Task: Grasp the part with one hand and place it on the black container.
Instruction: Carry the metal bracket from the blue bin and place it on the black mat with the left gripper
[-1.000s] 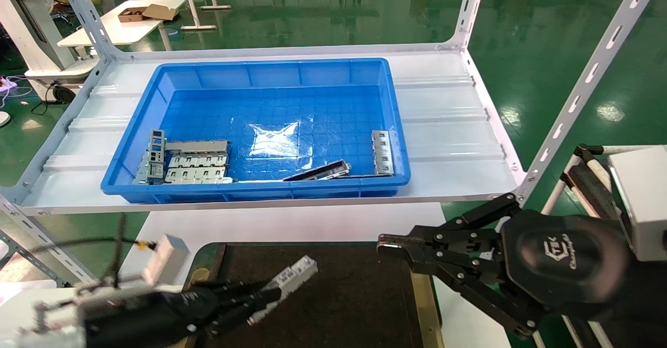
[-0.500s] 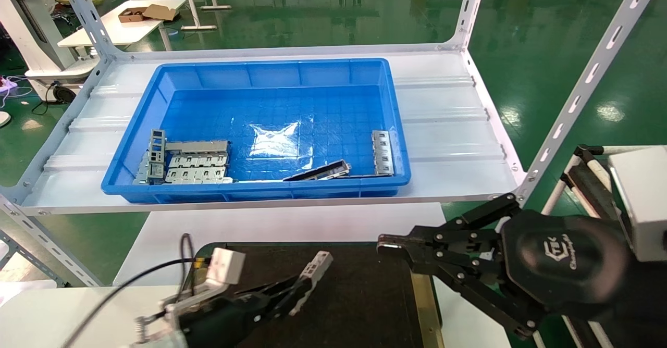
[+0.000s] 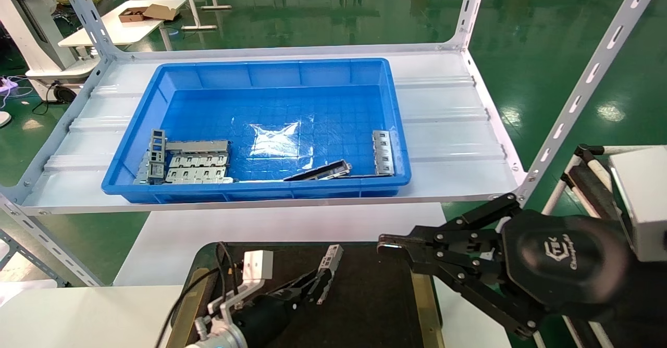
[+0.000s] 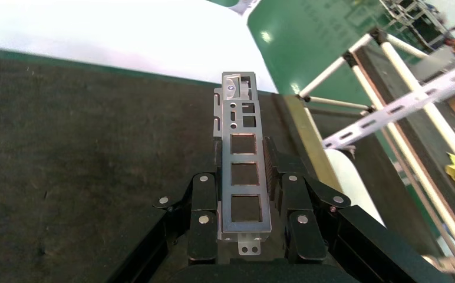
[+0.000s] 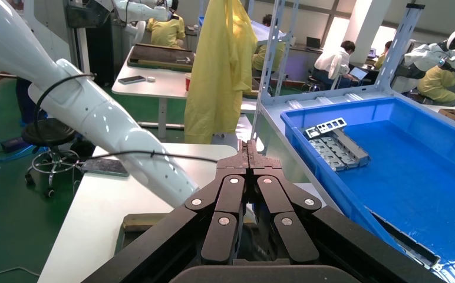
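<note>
Gripping part [image 4: 244, 171], left hand [image 4: 246, 203], tray [image 3: 365, 296] partly cropped

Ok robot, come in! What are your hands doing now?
Left gripper shut on the part, above the black container. Right gripper shut, parked alongside. Nothing in the way.

Head cam: high, looks fwd/down over blue bin [image 3: 271, 129] on far shelf and black container [image 3: 365, 296] near.
Left wrist cam: close behind left gripper [image 4: 244, 177], faces along its fingers over the black container [image 4: 83, 153].
Right wrist cam: close behind right gripper [image 5: 249, 154], faces left; shares blue bin [image 5: 414, 171] w/ head cam.
</note>
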Action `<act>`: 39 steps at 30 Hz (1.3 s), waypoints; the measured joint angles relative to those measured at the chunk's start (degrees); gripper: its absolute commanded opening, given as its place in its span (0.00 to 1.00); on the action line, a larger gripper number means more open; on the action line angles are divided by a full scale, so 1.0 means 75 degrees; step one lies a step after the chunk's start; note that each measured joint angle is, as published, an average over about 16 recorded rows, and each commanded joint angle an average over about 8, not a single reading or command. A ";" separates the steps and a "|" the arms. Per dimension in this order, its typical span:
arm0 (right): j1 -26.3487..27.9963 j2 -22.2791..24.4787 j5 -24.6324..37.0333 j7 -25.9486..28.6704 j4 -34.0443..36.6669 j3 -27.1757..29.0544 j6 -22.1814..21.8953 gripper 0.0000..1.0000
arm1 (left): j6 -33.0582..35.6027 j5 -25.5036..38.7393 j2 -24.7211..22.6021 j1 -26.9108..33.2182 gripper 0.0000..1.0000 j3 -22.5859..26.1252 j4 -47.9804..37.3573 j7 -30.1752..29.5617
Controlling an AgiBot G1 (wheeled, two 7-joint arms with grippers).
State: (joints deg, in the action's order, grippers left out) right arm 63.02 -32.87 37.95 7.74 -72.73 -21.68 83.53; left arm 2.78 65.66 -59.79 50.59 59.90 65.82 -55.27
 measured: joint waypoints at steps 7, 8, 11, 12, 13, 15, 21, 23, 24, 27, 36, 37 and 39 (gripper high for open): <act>0.0000 0.0000 0.0000 0.0000 0.0000 0.0000 0.0000 0.00 | -0.0759 -0.0174 -0.0623 0.0093 0.00 0.0510 -0.0765 -0.0152; 0.0000 0.0000 0.0000 0.0000 0.0000 -0.0001 0.0000 0.00 | -0.0856 -0.0218 -0.0704 0.0111 0.00 0.0578 -0.0872 -0.0154; 0.0000 0.0000 -0.0001 0.0000 0.0000 -0.0001 0.0000 0.00 | -0.1121 -0.0385 -0.0926 0.0171 0.00 0.0772 -0.1174 -0.0144; 0.0000 0.0000 -0.0001 0.0000 0.0000 -0.0001 0.0000 0.00 | -0.1198 -0.0451 -0.0991 0.0193 0.00 0.0834 -0.1263 -0.0135; 0.0000 0.0000 -0.0001 0.0000 0.0000 -0.0001 0.0000 0.00 | -0.1271 -0.0522 -0.1051 0.0216 0.00 0.0895 -0.1346 -0.0125; 0.0000 0.0000 -0.0001 -0.0001 0.0000 -0.0001 0.0000 0.00 | -0.1406 -0.0676 -0.1158 0.0266 0.00 0.1014 -0.1491 -0.0097; 0.0000 0.0001 -0.0001 -0.0001 0.0000 -0.0001 -0.0001 0.00 | -0.1700 -0.1190 -0.1344 0.0419 0.00 0.1372 -0.1720 0.0033; 0.0000 0.0001 -0.0001 -0.0001 0.0000 -0.0002 -0.0001 0.01 | -0.1771 -0.1375 -0.1363 0.0468 0.00 0.1495 -0.1730 0.0085; 0.0000 0.0001 -0.0001 -0.0001 0.0000 -0.0002 -0.0001 0.06 | -0.1803 -0.1468 -0.1365 0.0492 0.01 0.1558 -0.1725 0.0113; 0.0001 0.0001 -0.0001 -0.0001 0.0000 -0.0002 -0.0001 0.44 | -0.1906 -0.1748 -0.1355 0.0559 0.31 0.1752 -0.1680 0.0207; 0.0001 0.0001 -0.0002 -0.0001 0.0000 -0.0003 -0.0001 1.00 | -0.2304 -0.2657 -0.1263 0.0767 1.00 0.2368 -0.1395 0.0563; 0.0001 0.0001 -0.0002 -0.0001 0.0000 -0.0003 -0.0001 1.00 | -0.2351 -0.2761 -0.1246 0.0799 1.00 0.2436 -0.1349 0.0609; 0.0001 0.0001 -0.0002 -0.0001 0.0000 -0.0003 -0.0001 1.00 | -0.2439 -0.2968 -0.1202 0.0871 1.00 0.2570 -0.1240 0.0703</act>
State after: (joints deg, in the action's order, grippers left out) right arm 63.03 -32.86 37.94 7.73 -72.73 -21.70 83.52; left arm -15.52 43.40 -68.81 57.13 79.18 56.51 -50.00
